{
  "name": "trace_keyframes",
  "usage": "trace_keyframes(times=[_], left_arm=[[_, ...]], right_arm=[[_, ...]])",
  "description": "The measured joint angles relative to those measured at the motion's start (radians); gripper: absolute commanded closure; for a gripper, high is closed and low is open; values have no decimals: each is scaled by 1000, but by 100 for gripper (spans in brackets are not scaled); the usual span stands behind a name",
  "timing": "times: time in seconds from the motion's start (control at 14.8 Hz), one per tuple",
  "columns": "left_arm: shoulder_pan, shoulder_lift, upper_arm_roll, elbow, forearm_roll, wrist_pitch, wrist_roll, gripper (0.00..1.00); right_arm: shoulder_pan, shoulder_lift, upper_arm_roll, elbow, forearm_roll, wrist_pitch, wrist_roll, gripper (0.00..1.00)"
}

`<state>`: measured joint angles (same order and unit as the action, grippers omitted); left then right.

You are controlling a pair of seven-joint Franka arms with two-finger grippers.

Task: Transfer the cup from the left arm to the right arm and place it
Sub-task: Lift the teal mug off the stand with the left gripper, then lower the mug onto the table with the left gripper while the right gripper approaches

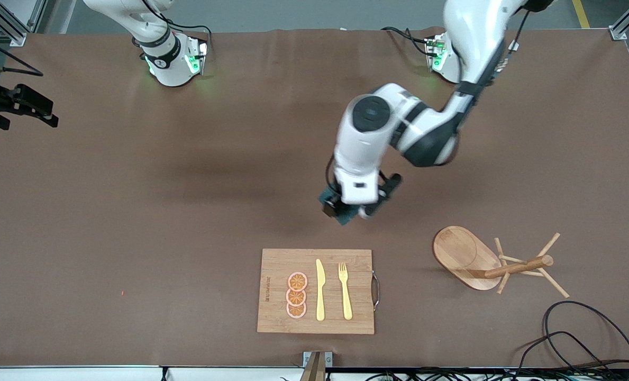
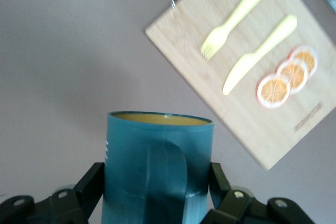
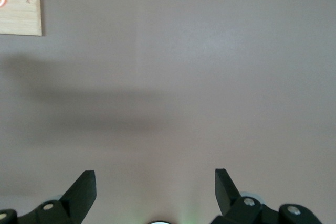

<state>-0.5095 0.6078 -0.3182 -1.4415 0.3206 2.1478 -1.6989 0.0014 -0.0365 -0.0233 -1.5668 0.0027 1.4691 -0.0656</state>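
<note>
My left gripper (image 1: 352, 207) is shut on the cup (image 1: 347, 216), a dark teal mug, and holds it in the air over the bare brown table (image 1: 134, 211), close to the cutting board's edge. In the left wrist view the cup (image 2: 157, 150) fills the space between the fingers (image 2: 89, 187). Its handle faces the camera and its tan-yellow rim shows on top. My right gripper (image 1: 28, 117) is open and empty over the right arm's end of the table. In the right wrist view (image 3: 155, 179) only bare table lies between its fingertips.
A bamboo cutting board (image 1: 277, 317) near the front edge carries three orange slices (image 1: 297, 295), a yellow knife (image 1: 320, 291) and a yellow fork (image 1: 345, 291). A wooden mug tree (image 1: 465, 256) lies toward the left arm's end. Black cables (image 1: 584, 338) lie at that front corner.
</note>
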Motion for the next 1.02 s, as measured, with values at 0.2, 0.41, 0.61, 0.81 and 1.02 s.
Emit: trace_keyframes(times=[0.2,0.41,0.61,0.81,1.02], left_arm=[[-148,82,35,31,180,1,-132,45],[-318,125,146,46,283,-20,-199,45],[-518,163,291,48,395,-82,-243,45],[-643,205,336,49,557,-190,-316,45],[-717,260,337,48,716,-276,-418,45]], right_arm=[[-3,59,-4,0,-4,15,0,0],[-22,139,-13,2,-5,32,-2,0],[-46,181,-16,15,-5,55,-15,0],[-46,180,-14,22,-4,56,-15,0],[-43,190,-11,16,-3,59,-14,0]])
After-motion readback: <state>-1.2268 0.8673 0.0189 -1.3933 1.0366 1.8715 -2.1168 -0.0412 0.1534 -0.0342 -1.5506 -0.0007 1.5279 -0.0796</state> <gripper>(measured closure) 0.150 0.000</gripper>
